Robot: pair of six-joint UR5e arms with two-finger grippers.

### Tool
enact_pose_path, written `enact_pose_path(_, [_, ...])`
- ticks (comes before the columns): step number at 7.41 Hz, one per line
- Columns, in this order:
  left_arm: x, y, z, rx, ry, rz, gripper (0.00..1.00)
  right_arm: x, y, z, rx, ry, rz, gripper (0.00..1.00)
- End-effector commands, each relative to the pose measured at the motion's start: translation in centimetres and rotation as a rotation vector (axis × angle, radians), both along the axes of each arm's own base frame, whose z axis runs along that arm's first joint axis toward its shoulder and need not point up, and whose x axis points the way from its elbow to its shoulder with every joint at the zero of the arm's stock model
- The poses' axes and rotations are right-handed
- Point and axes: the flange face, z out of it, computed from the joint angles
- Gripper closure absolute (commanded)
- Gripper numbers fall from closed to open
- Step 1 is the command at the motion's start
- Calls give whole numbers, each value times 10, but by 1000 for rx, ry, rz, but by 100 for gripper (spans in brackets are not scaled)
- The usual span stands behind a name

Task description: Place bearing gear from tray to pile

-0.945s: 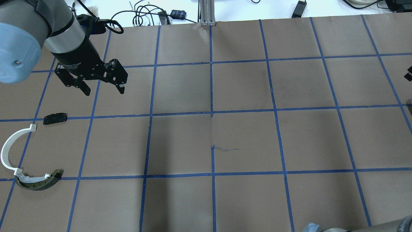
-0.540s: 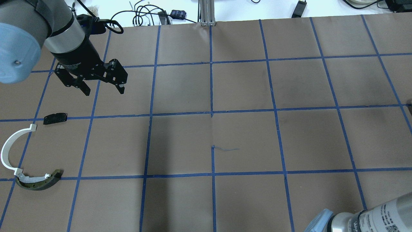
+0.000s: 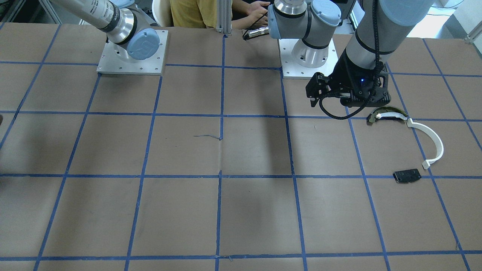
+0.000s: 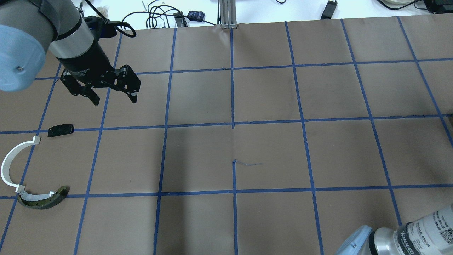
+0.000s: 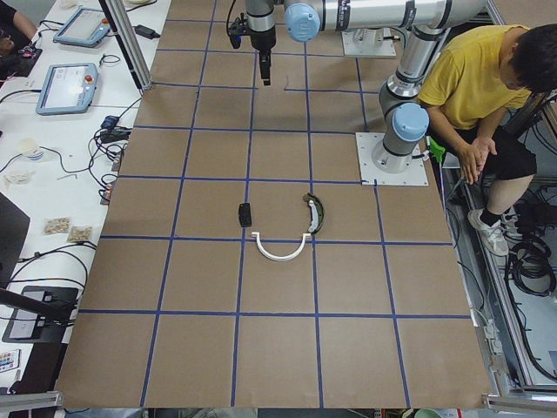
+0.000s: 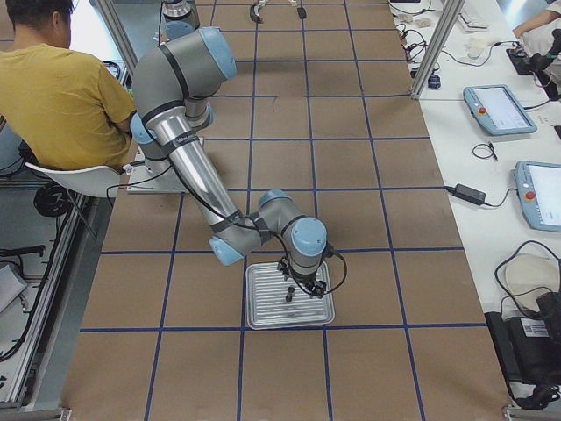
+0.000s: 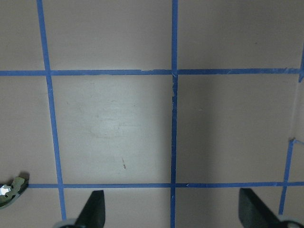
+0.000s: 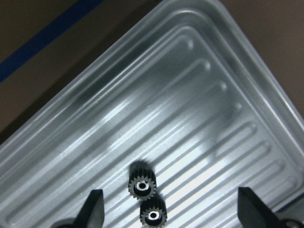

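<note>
a table [image 4: 269,99] papered in brown and ruled into squares by blue tape takes up most of the room. white benches along its far side carry cables and teach pendants [image 6: 500,110], and a person in a yellow shirt [image 5: 474,83] sits by the arm bases.

the left arm [image 4: 70,39] reaches over the pile's end. the left gripper [image 4: 115,101] hangs above bare paper, its fingers spread wide with nothing between them.

at the other end a ribbed metal tray [image 6: 263,309] lies flat. the right gripper [image 8: 170,199] hovers above it, its fingers [image 8: 92,211] also wide apart and empty.

the pile is a white arc strip [image 4: 10,164], an olive-edged curved piece [image 4: 42,201] at the strip's end, and a flat black plate [image 4: 61,130] a little apart.

the bearing gear [image 8: 142,185] lies in the tray as two toothed wheels, touching, with their bores facing up. its long axis crosses the tray's ribs.

the print on the right arm [image 4: 424,230] and on the left wrist is too small to read.
</note>
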Motion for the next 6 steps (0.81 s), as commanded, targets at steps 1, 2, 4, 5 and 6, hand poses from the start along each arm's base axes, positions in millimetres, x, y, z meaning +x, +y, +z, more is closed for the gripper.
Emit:
enact_pose_path(1, [0,0,0,0,0,-1,0,-7,7,-18,19,-27,28,8])
enact_pose_path(2, [0,0,0,2,0,-1,0,-6,8,-18,25,-33,19,10])
enact_pose_path(4, [0,0,-2,5,-1,-1,0,-6,8,-16,25,-29,13,23])
enact_pose_path(5, [0,0,-1,4,-1,-1,0,-6,7,-17,33,-24,15,31])
enact_pose_path(6, [0,0,-2,7,-3,-1,0,-5,7,-16,34,-23,14,42])
